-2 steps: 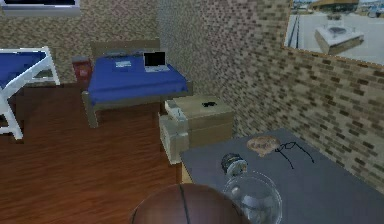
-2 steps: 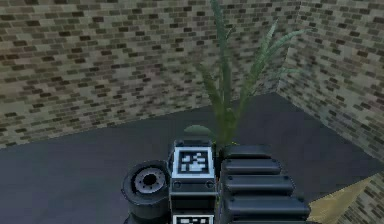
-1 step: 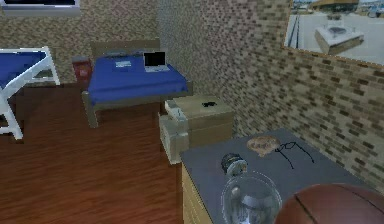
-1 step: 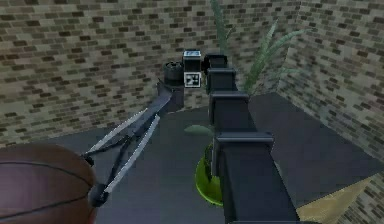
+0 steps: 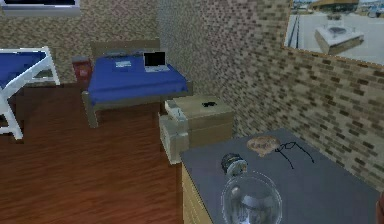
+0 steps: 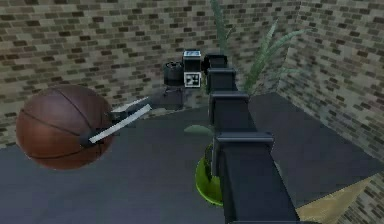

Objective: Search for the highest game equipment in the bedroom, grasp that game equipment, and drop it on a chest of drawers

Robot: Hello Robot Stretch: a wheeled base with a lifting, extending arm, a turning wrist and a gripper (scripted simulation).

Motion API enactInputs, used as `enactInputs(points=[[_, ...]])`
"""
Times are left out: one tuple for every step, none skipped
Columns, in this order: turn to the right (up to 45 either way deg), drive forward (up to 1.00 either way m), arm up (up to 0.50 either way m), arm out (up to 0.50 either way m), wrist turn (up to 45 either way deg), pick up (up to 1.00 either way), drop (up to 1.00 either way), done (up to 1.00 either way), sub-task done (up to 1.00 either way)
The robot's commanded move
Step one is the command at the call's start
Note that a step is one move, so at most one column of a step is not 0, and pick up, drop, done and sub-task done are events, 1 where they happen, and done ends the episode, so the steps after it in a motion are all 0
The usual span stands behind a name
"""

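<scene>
On my feed the basketball (image 6: 62,127) looks like brown, leathery hide with a faint sheen and dark matt seams. The arm (image 6: 240,140) has square segments that could be dull black plastic or painted metal, and the dark surface (image 6: 130,185) there is smooth and matt. Ahead I see rough tan brick walls (image 5: 230,60), a reddish wooden plank floor (image 5: 90,160) with a low gloss, a plain wooden bed frame (image 5: 125,47) under a blue cloth cover (image 5: 135,80), and a clear, glossy glass vessel (image 5: 250,198) on a smooth grey top (image 5: 310,185).
</scene>
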Motion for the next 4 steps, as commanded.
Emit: enactInputs(points=[[0.0,0.00,0.00,0.00,45.0,0.00,0.00,0.00,0.00],[0.0,0.00,0.00,0.00,30.0,0.00,0.00,0.00,0.00],[0.0,0.00,-0.04,0.00,0.0,0.00,0.00,0.00,0.00],[0.0,0.00,-0.32,0.00,0.0,0.00,0.00,0.00,0.00]])
